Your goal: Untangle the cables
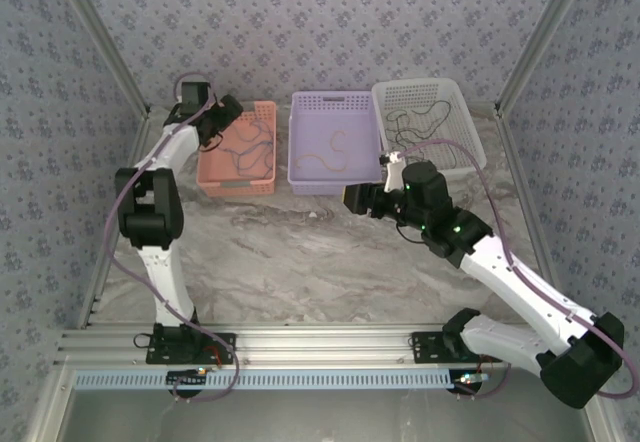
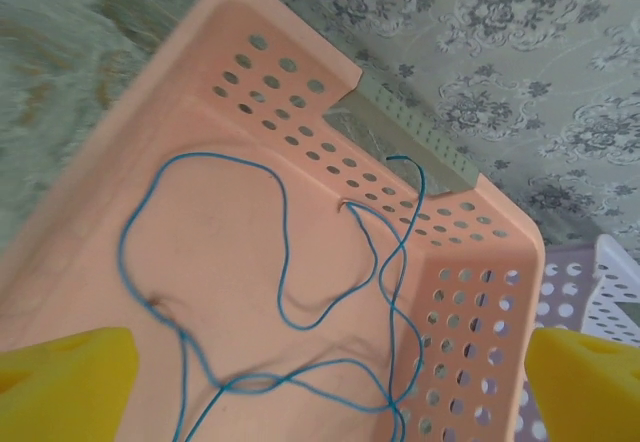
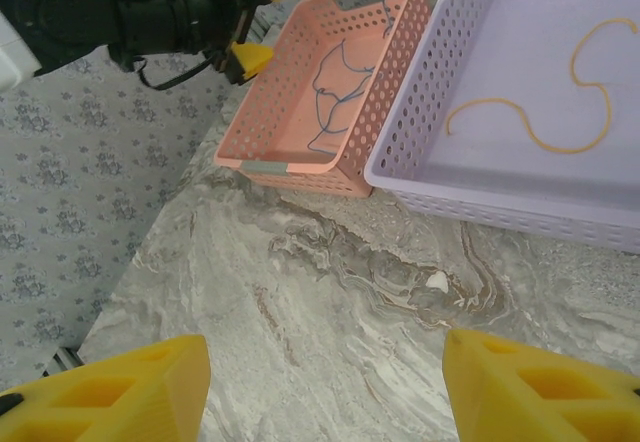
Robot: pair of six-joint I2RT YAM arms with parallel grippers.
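A thin blue cable point(image 2: 283, 262) lies looped on the floor of the pink basket point(image 2: 300, 22); it also shows as the blue cable point(image 1: 243, 147) from above and the blue cable point(image 3: 335, 97) in the right wrist view. A yellowish-tan cable point(image 3: 560, 112) curls in the purple basket point(image 3: 520, 202), seen from above as the tan cable point(image 1: 325, 157). A black cable point(image 1: 420, 122) rests in the white basket point(image 1: 455, 92). My left gripper point(image 2: 330, 387) hangs open over the pink basket, nothing between its yellow fingers point(image 2: 65, 382). My right gripper point(image 3: 325, 387) is open above bare marble.
The three baskets stand in a row at the back of the marble table point(image 1: 300, 252). The left arm point(image 3: 130, 17) reaches over the pink basket's far end. Metal frame rails point(image 1: 330, 347) run along the near edge, and patterned walls close in the sides.
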